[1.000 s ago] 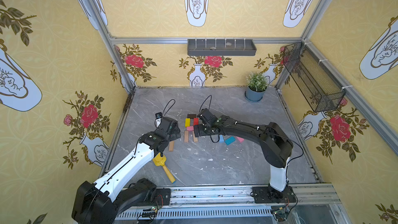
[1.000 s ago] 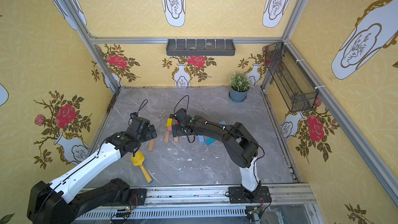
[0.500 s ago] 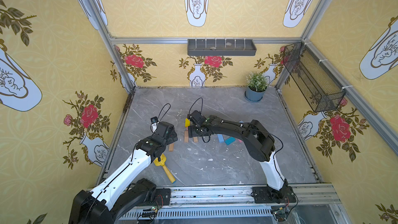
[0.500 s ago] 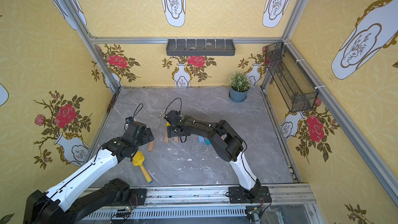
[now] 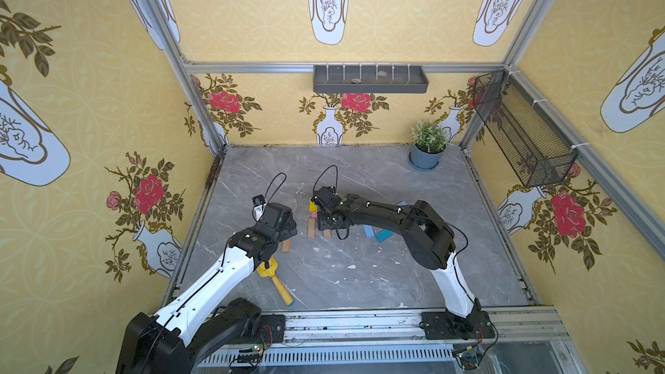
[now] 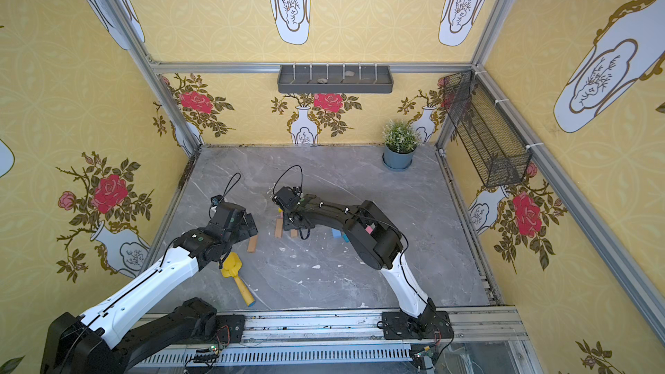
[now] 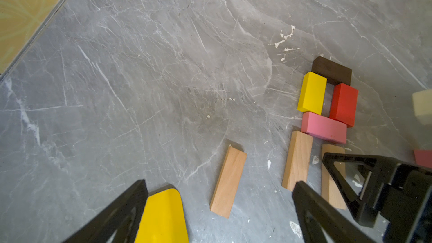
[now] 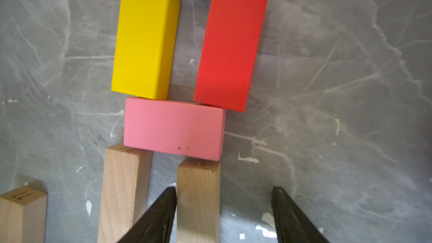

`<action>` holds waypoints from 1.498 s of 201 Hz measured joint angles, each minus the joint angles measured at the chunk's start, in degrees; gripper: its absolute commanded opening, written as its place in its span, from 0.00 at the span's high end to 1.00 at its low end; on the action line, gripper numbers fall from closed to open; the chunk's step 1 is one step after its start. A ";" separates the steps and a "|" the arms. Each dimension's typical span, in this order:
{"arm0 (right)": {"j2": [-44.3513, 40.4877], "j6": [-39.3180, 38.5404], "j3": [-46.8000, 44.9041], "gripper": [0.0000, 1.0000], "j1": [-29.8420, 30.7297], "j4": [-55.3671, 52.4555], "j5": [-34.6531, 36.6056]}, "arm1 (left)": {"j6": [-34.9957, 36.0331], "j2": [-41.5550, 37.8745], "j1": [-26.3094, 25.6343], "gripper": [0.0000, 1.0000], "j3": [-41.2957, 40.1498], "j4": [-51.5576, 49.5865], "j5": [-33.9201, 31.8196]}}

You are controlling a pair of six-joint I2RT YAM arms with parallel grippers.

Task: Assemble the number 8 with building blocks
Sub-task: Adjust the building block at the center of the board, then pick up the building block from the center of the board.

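In both top views two arms reach over a grey marble bench (image 5: 360,275) inside yellow floral walls. The left gripper (image 5: 289,229) is just beside a loose tan brick (image 5: 286,245), and a yellow shovel (image 5: 273,278) lies under its arm. The right gripper (image 5: 328,225) points down over a cluster of bricks and hides most of it. A yellow brick (image 5: 312,206), a pink brick (image 5: 314,214) and a first tan leg (image 5: 311,227) show beside it. A light blue brick (image 5: 368,231) and a teal brick (image 5: 384,234) lie apart under the right arm, and a potted plant (image 5: 428,149) stands in the far corner.

Left wrist view: the left gripper's fingers (image 7: 131,206) are spread wide and hold nothing; the loose tan brick lies flat on the bench between them, with the shovel's blade by one finger. Beyond is the figure: a dark brown brick (image 7: 332,70) lies across one end; the yellow brick and a red brick (image 7: 343,104) lie side by side below it; the pink brick lies across their other ends; the two tan legs run on from it. A black finger of the right gripper (image 7: 350,158) covers part of the second tan leg (image 7: 332,148).

Right wrist view: the right gripper is partly open, its fingers on either side of the second tan leg. One finger (image 8: 163,206) touches the brick's long edge; the other stands clear, with bench showing between, so the brick is not clamped. Both legs meet the pink brick, with a narrow gap between them; a narrow gap also parts yellow from red.
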 measured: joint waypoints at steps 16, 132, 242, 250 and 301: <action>0.04 0.17 0.02 0.39 0.00 0.00 0.31 | 0.00 0.13 0.00 0.03 -0.09 0.11 0.00; -3.45 -0.09 -2.84 0.14 0.04 0.63 -0.35 | -1.07 0.68 0.00 0.05 -0.96 0.20 0.46; -30.77 -16.81 -26.62 0.01 -0.39 17.90 -2.45 | -2.08 7.28 -0.26 0.17 -0.15 -0.96 7.37; -31.78 -17.44 -27.50 0.01 -0.72 18.36 -2.38 | -1.92 8.26 -0.33 0.19 0.13 -0.94 7.67; -35.91 -18.23 -31.56 0.00 -2.25 19.74 -2.91 | -1.64 14.71 -0.61 0.31 0.35 -0.07 8.52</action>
